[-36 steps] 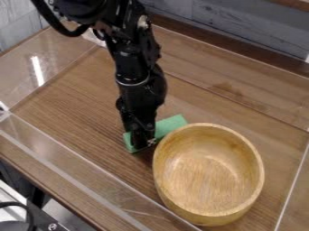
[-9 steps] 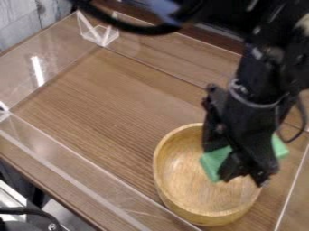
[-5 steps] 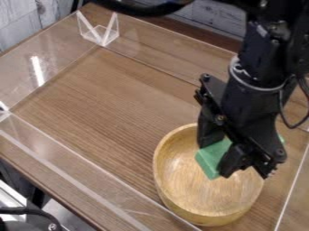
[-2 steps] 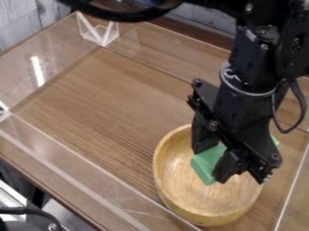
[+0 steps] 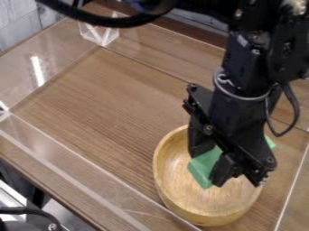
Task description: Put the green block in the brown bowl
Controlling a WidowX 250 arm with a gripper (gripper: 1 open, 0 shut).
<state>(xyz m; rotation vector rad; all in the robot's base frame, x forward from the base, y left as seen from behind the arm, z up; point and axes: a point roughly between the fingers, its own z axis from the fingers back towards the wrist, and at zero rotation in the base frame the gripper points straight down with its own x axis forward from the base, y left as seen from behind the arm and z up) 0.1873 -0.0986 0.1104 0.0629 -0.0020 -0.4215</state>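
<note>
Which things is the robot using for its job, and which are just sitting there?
For the job:
- green block, held in the robot's shut fingers
- brown bowl, right under the block

Just sitting there:
- clear plastic stand at the far end
- wooden table

Matte green block (image 5: 214, 168); light-brown bowl (image 5: 173, 183), apparently grained; black pincer (image 5: 232, 171); striped brown wood tabletop (image 5: 108, 99).
</note>
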